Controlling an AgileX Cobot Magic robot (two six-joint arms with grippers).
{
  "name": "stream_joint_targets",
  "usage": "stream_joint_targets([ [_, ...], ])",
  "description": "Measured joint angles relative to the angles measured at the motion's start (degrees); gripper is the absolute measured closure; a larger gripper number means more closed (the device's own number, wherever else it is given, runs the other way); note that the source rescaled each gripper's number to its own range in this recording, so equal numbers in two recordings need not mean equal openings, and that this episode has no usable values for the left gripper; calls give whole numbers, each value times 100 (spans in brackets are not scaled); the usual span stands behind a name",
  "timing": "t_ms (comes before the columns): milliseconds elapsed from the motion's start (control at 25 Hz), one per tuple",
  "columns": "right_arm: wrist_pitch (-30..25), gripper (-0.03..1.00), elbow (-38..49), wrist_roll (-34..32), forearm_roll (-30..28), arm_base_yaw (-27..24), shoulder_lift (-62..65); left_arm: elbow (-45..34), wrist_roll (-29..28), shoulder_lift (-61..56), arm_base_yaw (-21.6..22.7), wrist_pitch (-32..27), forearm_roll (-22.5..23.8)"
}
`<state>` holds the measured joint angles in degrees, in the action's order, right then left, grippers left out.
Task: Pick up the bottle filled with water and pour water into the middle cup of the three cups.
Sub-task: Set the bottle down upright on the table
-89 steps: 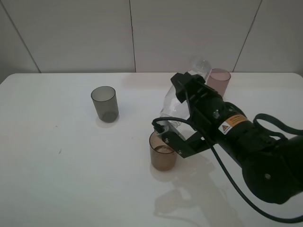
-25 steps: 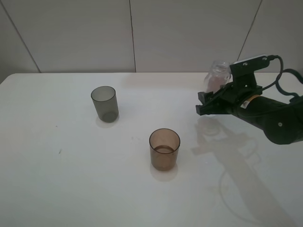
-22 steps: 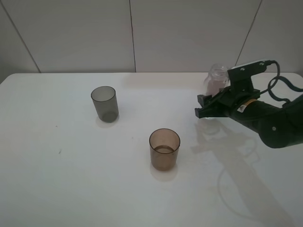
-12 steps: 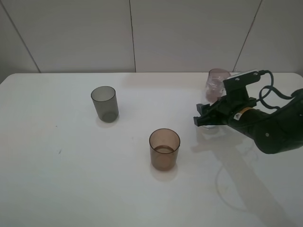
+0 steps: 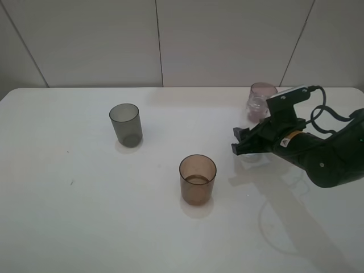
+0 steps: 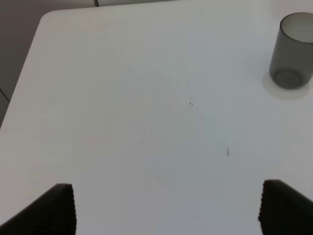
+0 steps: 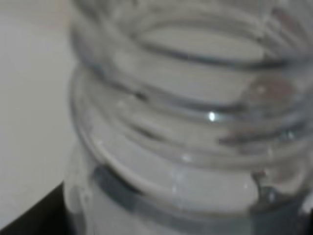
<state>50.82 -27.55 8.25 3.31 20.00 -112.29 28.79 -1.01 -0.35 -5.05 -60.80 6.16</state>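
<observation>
The clear bottle [image 5: 256, 106] stands upright in my right gripper [image 5: 248, 143], which is opening around its body low over the table, right of the middle cup. Its threaded neck [image 7: 195, 122] fills the right wrist view. The amber-brown middle cup [image 5: 197, 179] stands at the table's centre front with a little water [image 5: 197, 180] in its bottom. The smoky grey cup [image 5: 125, 124] stands to the left and also shows in the left wrist view [image 6: 293, 56]. The pinkish-mauve cup [image 5: 264, 91] stands just behind the bottle. My left gripper [image 6: 166, 210] is open over bare table.
The white table [image 5: 85, 216] runs to a tiled wall [image 5: 159, 40] at the back. My right arm [image 5: 324, 159] and its cable lie over the table's right side. The table's far-left corner [image 6: 44, 17] shows in the left wrist view.
The right gripper has carried the bottle away from the amber cup, turned it upright, and over the last second lowered it toward the table in front of the pinkish-mauve cup.
</observation>
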Motion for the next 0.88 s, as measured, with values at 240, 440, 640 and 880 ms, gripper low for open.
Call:
stream_joint_targets([
  [240, 19, 6, 28, -5, 106, 0, 118, 0, 0, 0, 0, 0, 0],
  [440, 120, 3, 279, 5, 113, 5, 722, 0, 0, 0, 0, 0, 0],
  [640, 141, 3, 399, 8, 119, 5, 1526, 0, 0, 0, 0, 0, 0],
  [880, -35, 3, 410, 8, 119, 5, 2560, 0, 0, 0, 0, 0, 0],
])
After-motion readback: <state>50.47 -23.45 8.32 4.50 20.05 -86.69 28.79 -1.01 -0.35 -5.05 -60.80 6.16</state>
